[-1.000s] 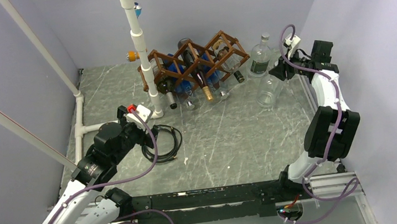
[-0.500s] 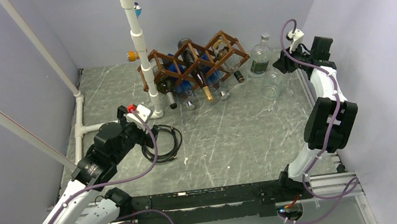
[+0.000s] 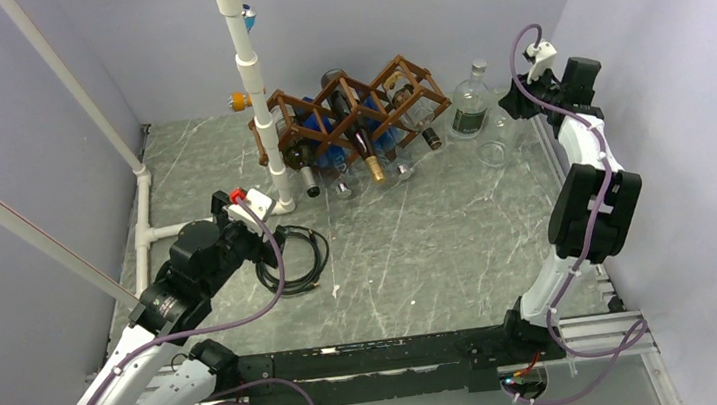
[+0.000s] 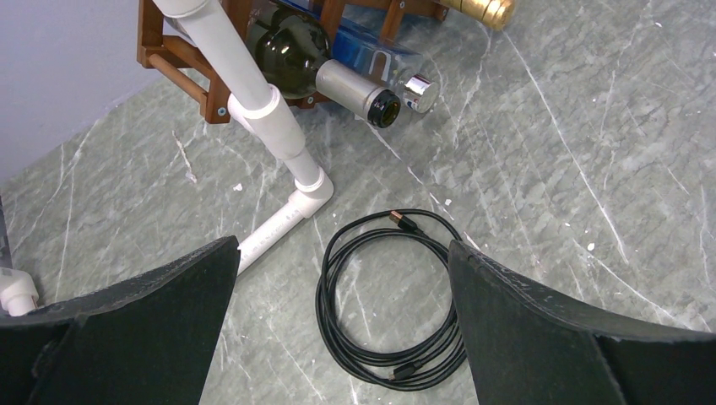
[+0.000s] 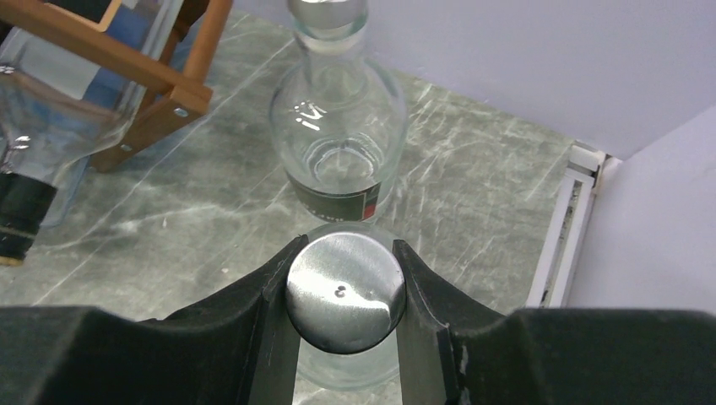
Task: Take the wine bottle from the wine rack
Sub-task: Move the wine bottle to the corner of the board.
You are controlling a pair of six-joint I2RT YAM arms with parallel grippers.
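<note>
The dark brown lattice wine rack [image 3: 354,102] stands at the back of the table with several bottles lying in its cells; one corner of it shows in the right wrist view [image 5: 135,72]. To its right, my right gripper [image 3: 523,105] [image 5: 344,283] is shut on the silver cap of a clear glass wine bottle [image 3: 496,148] [image 5: 346,375]. The bottle hangs below the fingers, clear of the rack and close to the right wall. My left gripper [image 3: 278,239] [image 4: 342,246] is open, with nothing between its fingers, above a coiled cable.
Another clear bottle with a green label [image 3: 468,105] [image 5: 338,126] stands upright just behind the held one. A black coiled cable [image 4: 393,299] lies under the left gripper. A white PVC pipe frame [image 3: 257,92] rises at the rack's left end. The right wall is close by.
My right arm has drawn back toward the far right corner, carrying the clear bottle farther from the rack and swinging it more upright. The left arm has not moved.
</note>
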